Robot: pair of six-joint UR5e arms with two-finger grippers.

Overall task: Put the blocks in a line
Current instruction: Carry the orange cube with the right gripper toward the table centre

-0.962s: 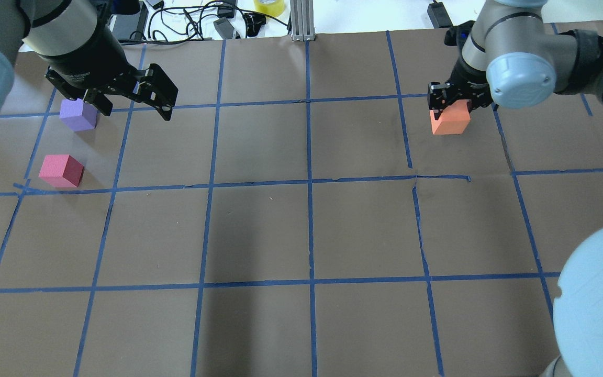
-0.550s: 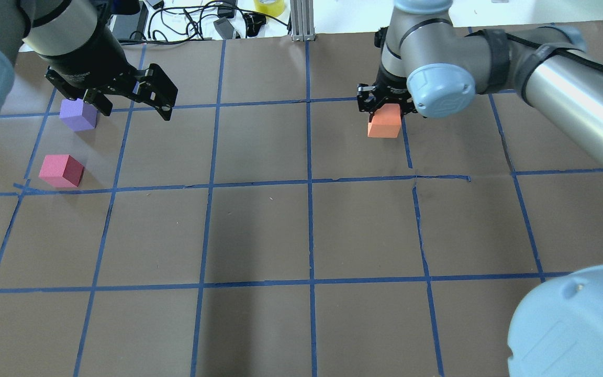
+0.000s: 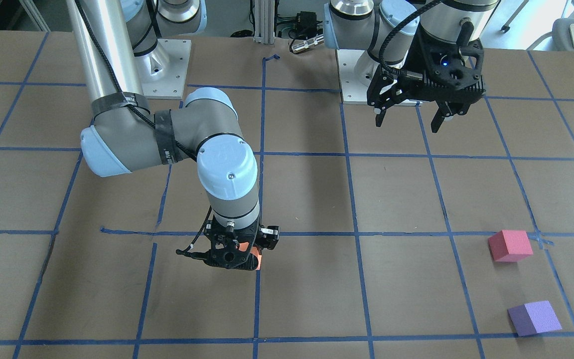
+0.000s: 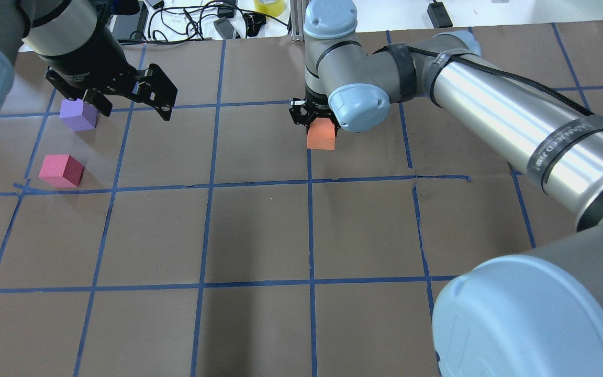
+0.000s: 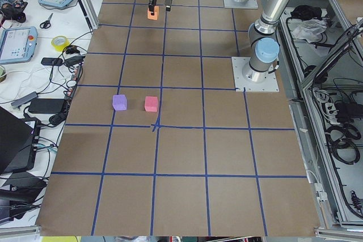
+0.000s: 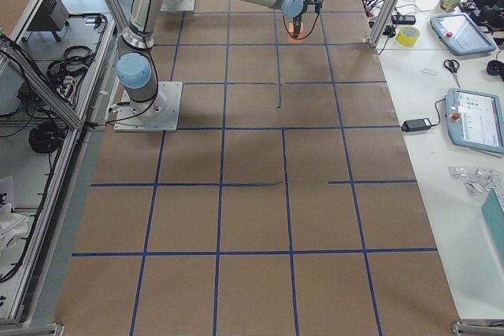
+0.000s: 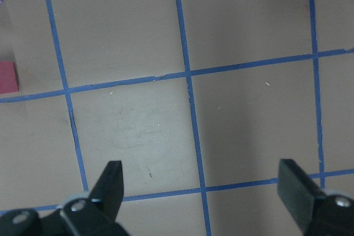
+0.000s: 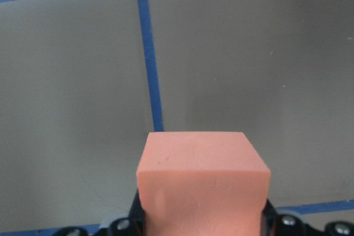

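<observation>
My right gripper (image 4: 316,121) is shut on the orange block (image 4: 321,134) and holds it over the table's far middle, above a blue tape line. The orange block fills the low centre of the right wrist view (image 8: 202,183) and barely shows under the gripper in the front view (image 3: 257,260). The purple block (image 4: 78,115) and the pinkish-red block (image 4: 61,170) sit on the table at the far left, close together. My left gripper (image 4: 135,102) is open and empty, raised just right of the purple block; its fingertips (image 7: 113,178) show in the left wrist view.
The table (image 4: 259,230) is covered in brown paper with a blue tape grid. Cables, a tape roll (image 4: 269,6) and a metal post (image 4: 300,21) lie beyond the far edge. The right arm's long tube (image 4: 511,125) crosses above the right half.
My right gripper has carried the orange block leftward from the far right to the table's far middle. The left arm, purple block and pinkish-red block have not moved.
</observation>
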